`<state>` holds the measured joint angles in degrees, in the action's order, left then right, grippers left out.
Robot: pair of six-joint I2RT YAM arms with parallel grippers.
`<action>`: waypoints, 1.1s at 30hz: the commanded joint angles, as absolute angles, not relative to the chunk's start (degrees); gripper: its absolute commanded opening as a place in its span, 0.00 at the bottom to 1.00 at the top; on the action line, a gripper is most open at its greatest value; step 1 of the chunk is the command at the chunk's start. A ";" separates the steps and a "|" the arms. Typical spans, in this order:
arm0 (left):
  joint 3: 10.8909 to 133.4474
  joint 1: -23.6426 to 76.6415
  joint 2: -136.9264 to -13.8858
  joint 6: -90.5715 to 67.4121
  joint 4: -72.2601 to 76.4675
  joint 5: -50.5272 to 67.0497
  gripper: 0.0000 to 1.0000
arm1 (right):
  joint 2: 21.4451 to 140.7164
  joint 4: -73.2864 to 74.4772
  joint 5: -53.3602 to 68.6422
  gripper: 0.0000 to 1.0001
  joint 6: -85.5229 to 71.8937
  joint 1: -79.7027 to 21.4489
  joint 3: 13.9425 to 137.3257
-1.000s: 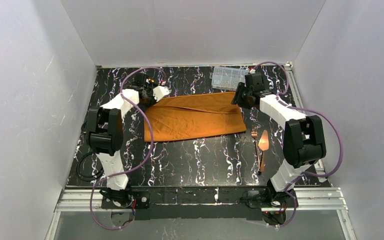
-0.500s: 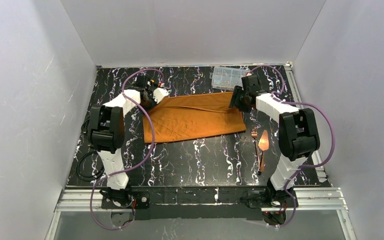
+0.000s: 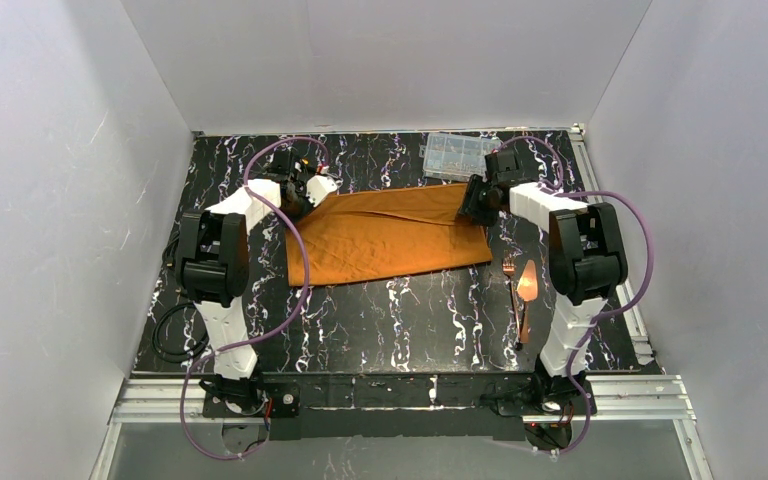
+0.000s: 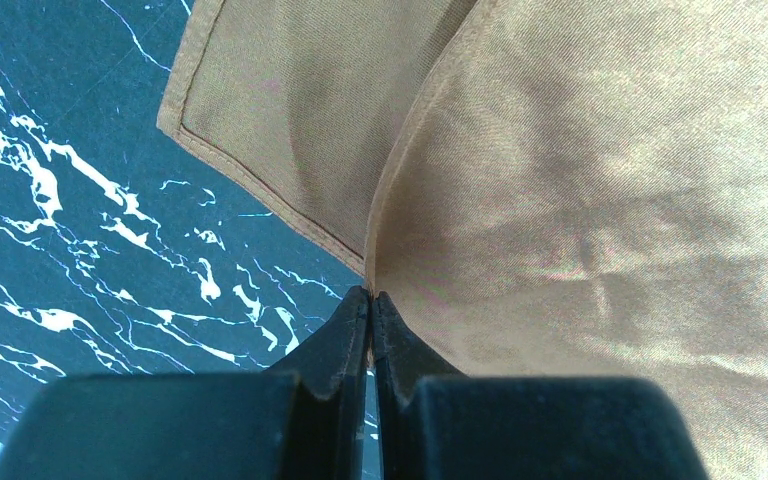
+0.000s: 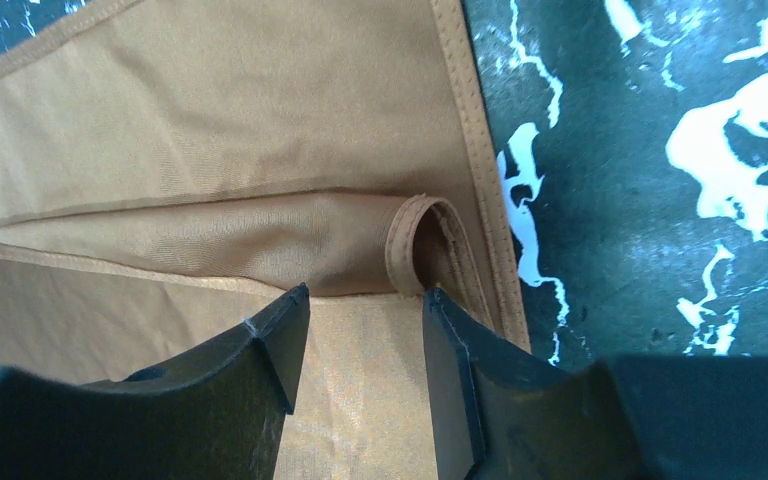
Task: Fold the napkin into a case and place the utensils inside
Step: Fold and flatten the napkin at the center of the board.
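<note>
The napkin [image 3: 390, 235] is lying folded as a wide band at the far middle of the worktop [image 3: 400, 320]. The left claw [image 4: 371, 300] is pinching its far left corner tight, probably anchoring the cloth for the next fold. The right claw [image 5: 363, 300] is standing half apart, holding nothing, over the curled far right corner, seemingly preparing a grip. Both arms are reaching far forward, with wrists bending down. The utensils [image 3: 522, 285] are lying beside the right arm.

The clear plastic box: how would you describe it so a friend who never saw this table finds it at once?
Start at the black marbled table and go to its far edge, beyond the right end of the orange napkin. There lies the clear plastic box, flat and rectangular; it alone is see-through, split into compartments.
</note>
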<state>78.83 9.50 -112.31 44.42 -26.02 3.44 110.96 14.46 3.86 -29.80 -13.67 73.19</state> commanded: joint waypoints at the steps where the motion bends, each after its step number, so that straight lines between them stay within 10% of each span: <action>1: 80.06 9.40 -111.73 44.62 -27.91 4.25 0.00 | 109.86 14.00 6.07 0.55 -28.98 -12.58 75.38; 12: 78.70 9.40 -110.48 45.68 -27.32 4.08 0.00 | 111.62 11.18 9.78 0.46 -29.74 -11.69 75.33; 23: 80.02 9.40 -110.43 44.25 -27.07 4.14 0.00 | 112.27 11.35 8.90 0.07 -30.61 -10.98 78.49; 33: 79.90 9.40 -110.05 45.08 -27.53 4.00 0.00 | 109.07 11.88 10.03 0.43 -29.18 -8.23 74.82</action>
<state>78.81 9.50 -112.31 44.91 -26.00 3.44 111.22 13.10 9.02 -29.80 -9.32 76.95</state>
